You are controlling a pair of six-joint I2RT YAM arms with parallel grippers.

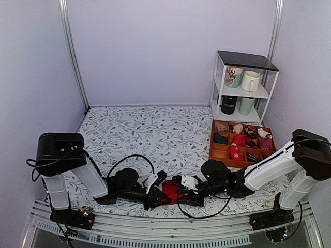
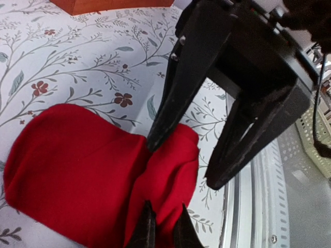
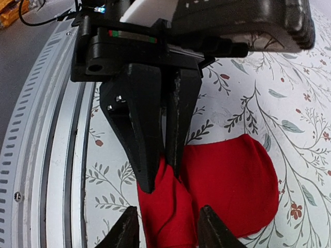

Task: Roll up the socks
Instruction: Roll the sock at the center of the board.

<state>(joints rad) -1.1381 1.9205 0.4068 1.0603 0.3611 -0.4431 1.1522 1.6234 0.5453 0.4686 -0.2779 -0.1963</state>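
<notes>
Plain bright red on the socks (image 2: 77, 165), no print that I can see. Under them the tablecloth (image 2: 77, 62) reads white with grey-green leafy vines and small dark-red flowers. Left gripper (image 3: 161, 178) is black, right gripper (image 2: 183, 164) black as well. On the top view I've got an orange organiser tray (image 1: 219, 154), a dotted bundle (image 1: 235, 152) in red with white spots, and a teal bundle (image 1: 220, 138). The shelf (image 1: 247, 61) is white-framed with a black top. It carries a white mug (image 1: 250, 81), a black mug (image 1: 228, 105) and a pale green mug (image 1: 246, 106).
</notes>
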